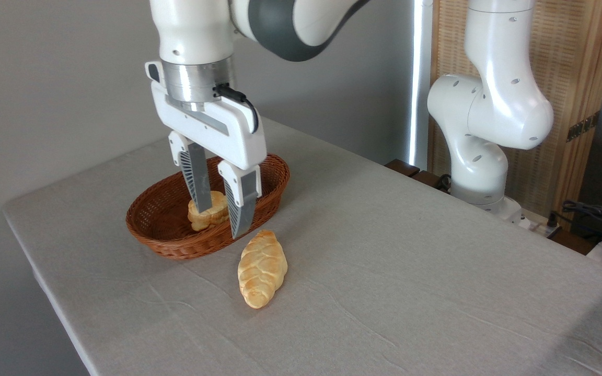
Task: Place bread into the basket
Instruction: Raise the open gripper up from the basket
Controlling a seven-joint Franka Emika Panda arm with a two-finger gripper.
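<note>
The bread [216, 213], a small golden-orange bun, lies tilted inside the reddish-brown woven basket [175, 245] on the left part of the table. My gripper [221, 222] hangs over the basket with its fingers pointing down and spread apart. The left finger [199, 188] passes in front of the bun and hides part of it. The right finger [241, 209] reaches down in front of the basket's near rim. The bun extends past the left finger on its left side, so the fingers do not appear to clamp it. The gripper looks open.
A longer, paler braided loaf [262, 269] lies on the grey tablecloth just in front of and to the right of the basket. The arm's white base [481, 172] stands at the table's far right edge, with cables [593, 214] beyond it.
</note>
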